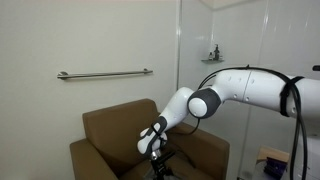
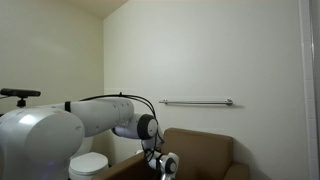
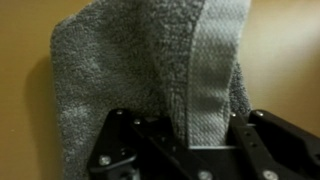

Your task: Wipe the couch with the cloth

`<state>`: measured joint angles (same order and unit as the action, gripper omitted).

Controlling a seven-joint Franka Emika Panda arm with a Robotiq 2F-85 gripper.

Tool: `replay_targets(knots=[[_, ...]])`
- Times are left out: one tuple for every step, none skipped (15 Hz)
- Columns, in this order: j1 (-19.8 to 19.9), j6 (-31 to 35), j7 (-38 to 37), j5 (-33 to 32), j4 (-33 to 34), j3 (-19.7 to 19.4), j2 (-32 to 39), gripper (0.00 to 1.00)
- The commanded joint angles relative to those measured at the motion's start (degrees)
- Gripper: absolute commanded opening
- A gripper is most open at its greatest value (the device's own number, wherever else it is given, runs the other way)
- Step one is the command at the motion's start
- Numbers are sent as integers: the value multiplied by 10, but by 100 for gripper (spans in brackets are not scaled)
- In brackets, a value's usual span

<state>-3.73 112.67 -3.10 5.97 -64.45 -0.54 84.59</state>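
Note:
The grey cloth [image 3: 130, 70] fills most of the wrist view, lying against the tan-brown couch [image 3: 20, 60]. My gripper [image 3: 195, 135] is shut on the cloth, with a lighter woven band of it pinched between the fingers. In both exterior views the arm reaches down over the couch [image 1: 105, 125], and the gripper [image 1: 152, 148] hangs just above the seat. The couch [image 2: 205, 150] shows behind the gripper [image 2: 166, 166] at the bottom edge. The cloth itself is too small to make out in the exterior views.
A metal grab bar [image 1: 105, 73] runs along the wall above the couch. A white toilet [image 2: 88, 165] stands beside the couch. A glass partition with a small shelf [image 1: 212, 58] rises behind the arm.

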Motion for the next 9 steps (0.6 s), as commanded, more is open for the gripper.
replay_targets(knots=[[42,19,-1,-14,-32,-20,-1,4],[52,15,-3,-15,-32,-25,-2,4],[61,15,-6,-15,-34,-31,-3,4],[74,14,-5,-14,-33,-35,-4,4],[85,15,-4,-11,-32,-36,-4,4],[96,17,3,-4,-31,-27,-4,4],[106,18,10,0,-30,-20,-4,5],[113,21,20,8,-29,-5,-5,4],[115,26,28,15,-29,11,-5,4]])
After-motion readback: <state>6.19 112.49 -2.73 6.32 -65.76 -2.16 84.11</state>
